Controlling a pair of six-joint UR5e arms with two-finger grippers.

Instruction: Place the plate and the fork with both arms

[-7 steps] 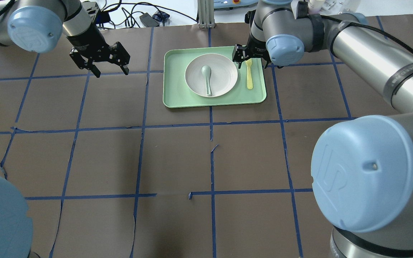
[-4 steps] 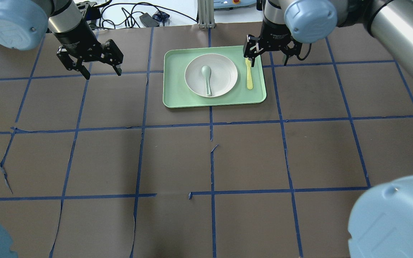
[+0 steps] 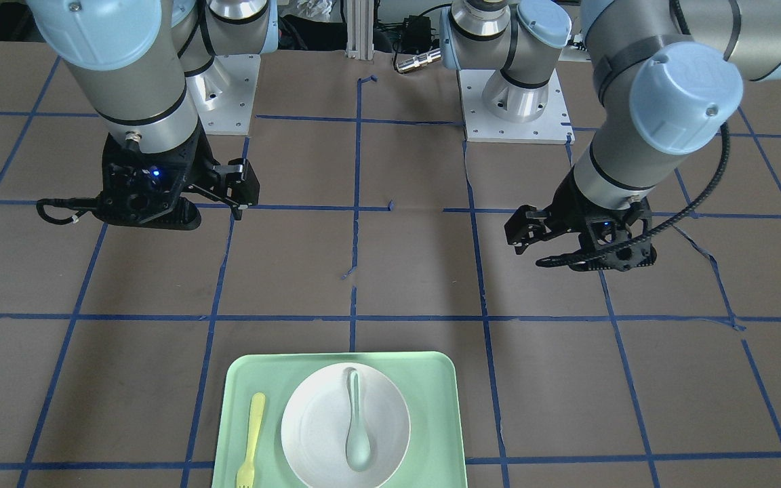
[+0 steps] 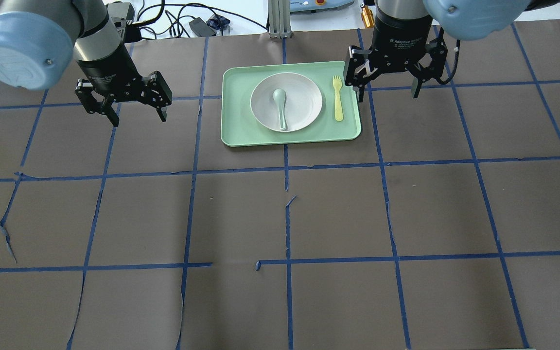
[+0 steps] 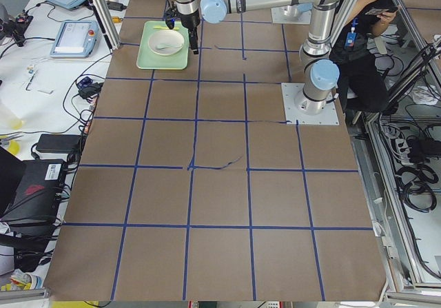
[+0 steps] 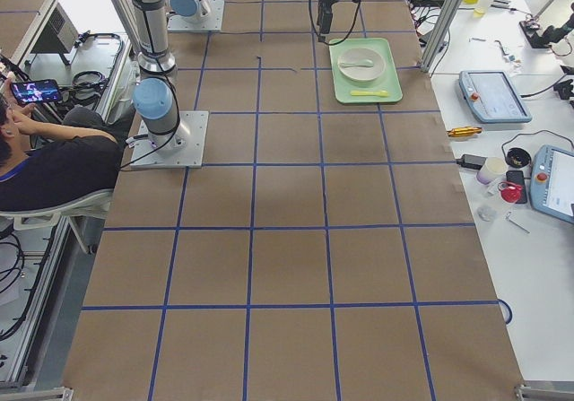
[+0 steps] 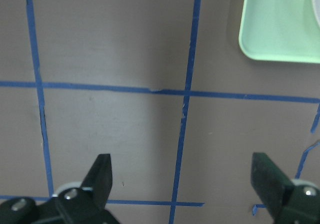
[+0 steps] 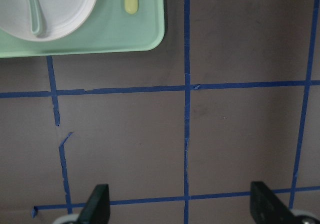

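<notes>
A mint-green tray (image 4: 241, 127) sits at the far middle of the desk (image 4: 280, 218), which is covered in brown paper crossed by blue tape lines (image 4: 287, 228). The plate (image 4: 306, 99) lies on the tray with a grey-green spoon (image 4: 280, 108) resting in it. The fork (image 4: 338, 100) lies flat on the tray just beside the plate, on the robot's right, with its tines pointing away from the robot.

The right claw (image 4: 387, 96) hangs raised above the desk near the tray's right-hand side. It is well away from the fork and touches nothing. The left claw (image 4: 138, 118) hangs raised above bare desk on the opposite side, well apart from the tray and plate.

Both arms reach forward from the base with their wrists turned down, so the fingers point at the desk. Each claw is spread wide and holds nothing. The wrist cameras show the fingers (image 7: 101, 173) far apart over brown paper, with part of the tray in sight.
</notes>
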